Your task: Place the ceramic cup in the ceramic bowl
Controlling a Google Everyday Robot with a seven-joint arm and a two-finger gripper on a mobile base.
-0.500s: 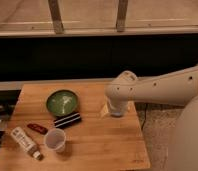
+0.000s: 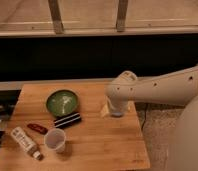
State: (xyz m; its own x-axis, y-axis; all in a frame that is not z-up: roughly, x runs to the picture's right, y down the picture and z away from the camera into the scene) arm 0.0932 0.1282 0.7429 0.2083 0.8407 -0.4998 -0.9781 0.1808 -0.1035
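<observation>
The ceramic cup (image 2: 55,139), small, pale and tapered, stands upright near the front left of the wooden table (image 2: 102,145). The ceramic bowl (image 2: 62,102), green with a dark rim, sits behind it towards the table's middle left. My gripper (image 2: 115,111) hangs from the white arm over the right part of the table, well to the right of the bowl and the cup. It points down well above the table top.
A white tube-like bottle (image 2: 24,141) lies at the front left edge. A small red object (image 2: 37,128) lies beside it. A dark flat bar (image 2: 67,120) lies just in front of the bowl. A dark wall and railing stand behind the table.
</observation>
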